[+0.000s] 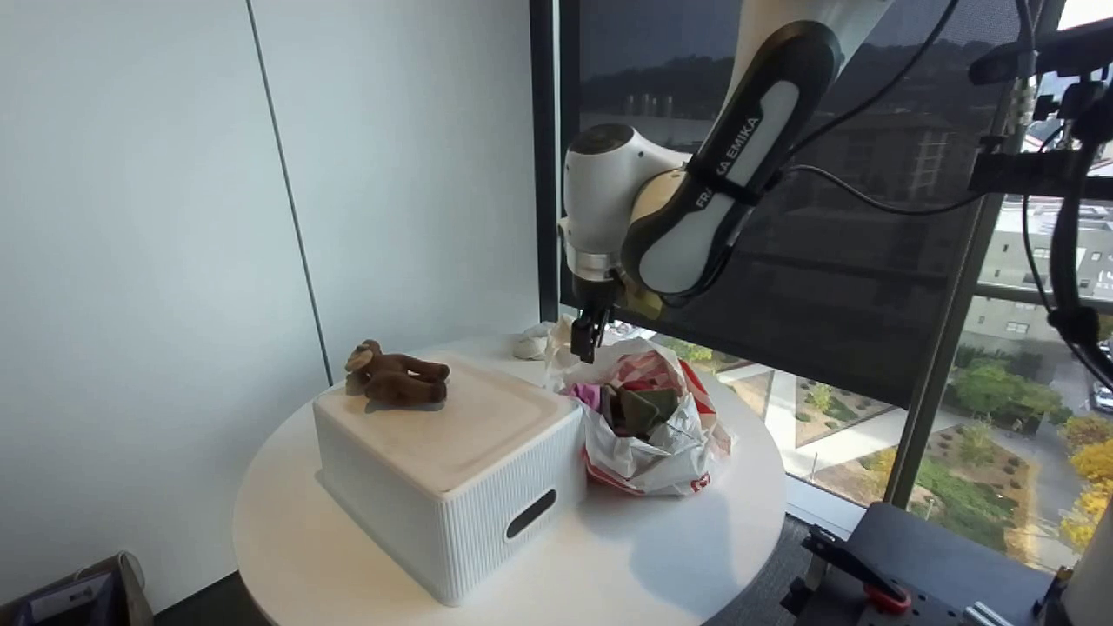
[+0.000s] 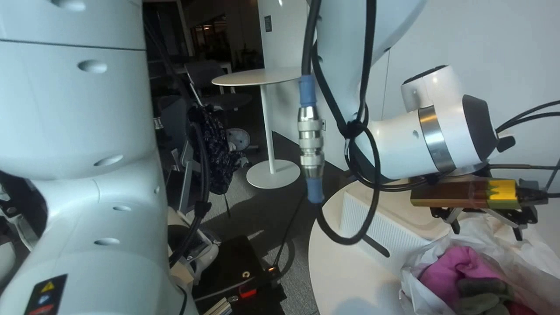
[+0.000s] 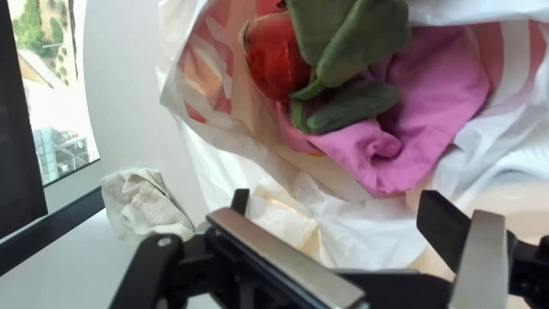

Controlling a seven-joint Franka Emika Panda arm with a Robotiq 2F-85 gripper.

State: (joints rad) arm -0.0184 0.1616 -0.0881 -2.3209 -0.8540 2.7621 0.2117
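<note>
My gripper (image 3: 339,213) stands wide open, with nothing between its fingers. In the wrist view its black fingertips lie over the rim of a white and red plastic bag (image 3: 369,231). Inside the bag are a pink cloth item (image 3: 437,98), a green leafy soft piece (image 3: 343,38) and a red soft piece (image 3: 274,56). Both exterior views place the gripper (image 2: 487,230) above the bag (image 1: 639,465), pointing down. A brown plush animal (image 1: 400,376) lies on its side on top of a white box, away from the gripper.
The ribbed white box (image 1: 513,522) with a beige lid stands beside the bag on a round white table (image 1: 678,556). A crumpled off-white cloth (image 3: 146,206) lies near the table's far edge. A window with a dark blind (image 1: 826,287) and a wall (image 1: 417,174) border the table.
</note>
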